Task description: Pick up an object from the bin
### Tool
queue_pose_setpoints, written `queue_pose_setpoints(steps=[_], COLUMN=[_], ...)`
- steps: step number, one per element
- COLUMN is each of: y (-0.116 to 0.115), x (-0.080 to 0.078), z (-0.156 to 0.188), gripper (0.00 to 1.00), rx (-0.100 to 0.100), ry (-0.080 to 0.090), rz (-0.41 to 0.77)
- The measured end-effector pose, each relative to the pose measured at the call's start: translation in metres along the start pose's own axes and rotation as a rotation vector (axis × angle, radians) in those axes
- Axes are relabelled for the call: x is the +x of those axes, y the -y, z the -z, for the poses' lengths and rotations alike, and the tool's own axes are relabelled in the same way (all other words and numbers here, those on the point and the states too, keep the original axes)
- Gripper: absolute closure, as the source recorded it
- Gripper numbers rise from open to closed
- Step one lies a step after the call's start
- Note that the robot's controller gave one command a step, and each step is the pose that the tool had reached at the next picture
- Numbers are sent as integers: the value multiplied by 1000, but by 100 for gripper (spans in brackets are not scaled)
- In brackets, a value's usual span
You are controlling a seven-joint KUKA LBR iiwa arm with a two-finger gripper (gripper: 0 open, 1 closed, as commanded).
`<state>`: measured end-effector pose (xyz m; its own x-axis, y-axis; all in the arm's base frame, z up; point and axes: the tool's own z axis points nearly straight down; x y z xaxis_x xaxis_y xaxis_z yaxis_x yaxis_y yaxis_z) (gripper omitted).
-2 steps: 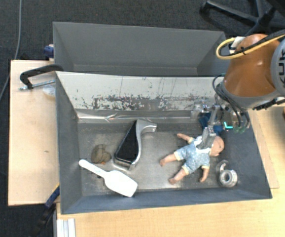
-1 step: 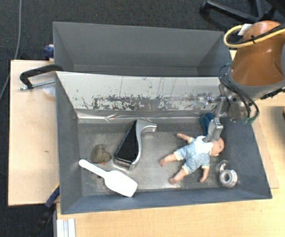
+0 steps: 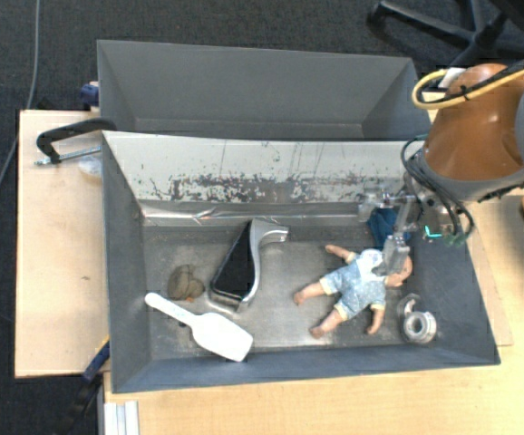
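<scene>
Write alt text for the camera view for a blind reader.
The arm's gripper hangs over the head of a small doll in blue, lying at the right of the grey bin. A white scoop, a brown lump and a metal ring lie there too.

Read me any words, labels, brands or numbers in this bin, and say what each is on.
None can be read.
The doll, white scoop, black and silver tool and metal ring show no lettering.
The dark specks on the bin's back wall are scuffs, not writing.
</scene>
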<state>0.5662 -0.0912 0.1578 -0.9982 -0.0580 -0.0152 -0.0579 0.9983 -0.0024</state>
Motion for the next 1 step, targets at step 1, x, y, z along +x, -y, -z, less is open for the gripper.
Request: queue_pose_setpoints(steps=[1], y=[4], x=[34], z=[-77], gripper=[0], rx=[-2], ry=[-9], rz=[-111])
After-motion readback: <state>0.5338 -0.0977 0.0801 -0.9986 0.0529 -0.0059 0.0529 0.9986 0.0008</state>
